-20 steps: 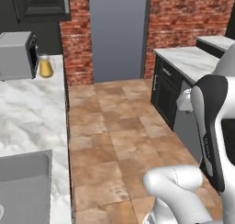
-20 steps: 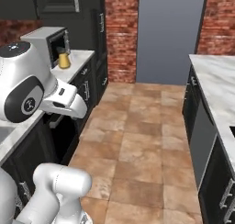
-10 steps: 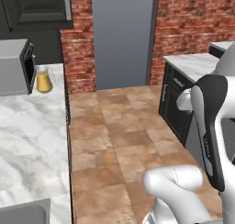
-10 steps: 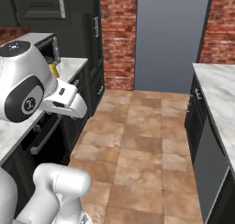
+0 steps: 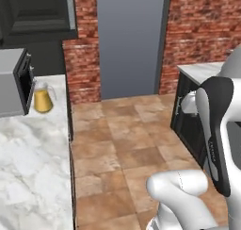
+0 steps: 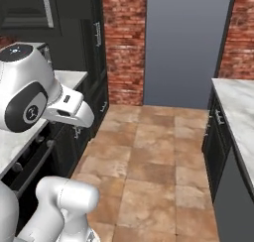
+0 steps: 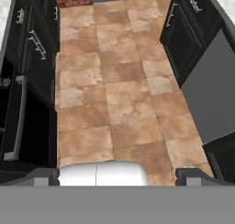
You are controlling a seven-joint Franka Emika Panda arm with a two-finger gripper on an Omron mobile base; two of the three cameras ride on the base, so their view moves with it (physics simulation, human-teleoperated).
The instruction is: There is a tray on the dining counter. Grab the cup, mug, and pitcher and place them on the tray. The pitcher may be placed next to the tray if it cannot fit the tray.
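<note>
The tiled floor [image 5: 122,144] is the largest surface: brown square tiles run between two rows of dark cabinets toward a grey door [image 5: 129,40] set in a red brick wall [image 5: 202,31] at 12 o'clock.

A marble counter [image 5: 28,153] occupies the 8 o'clock area of the left base view. A second marble counter [image 6: 238,107] lies at 3 o'clock in the right base view, above dark cabinets [image 6: 216,142].

A grey microwave [image 5: 12,83] stands on the first counter at 9 o'clock in the left base view, its door edge facing the aisle.

The robot arm [image 6: 30,92] rises at 9 o'clock in the right base view, its white body and dark joint above the counter edge.

The pitcher [image 5: 42,99] stands upright on the marble counter, just beside the microwave's right edge, at 9 o'clock in the left base view. Its lower part is amber-gold; the upper part is clear.

The gripper [image 7: 117,172] points down over the floor in the hand view. Its two dark fingertips [image 7: 43,176] stand at the far corners, at 7 and 5 o'clock, fully spread, with nothing between them.
</note>
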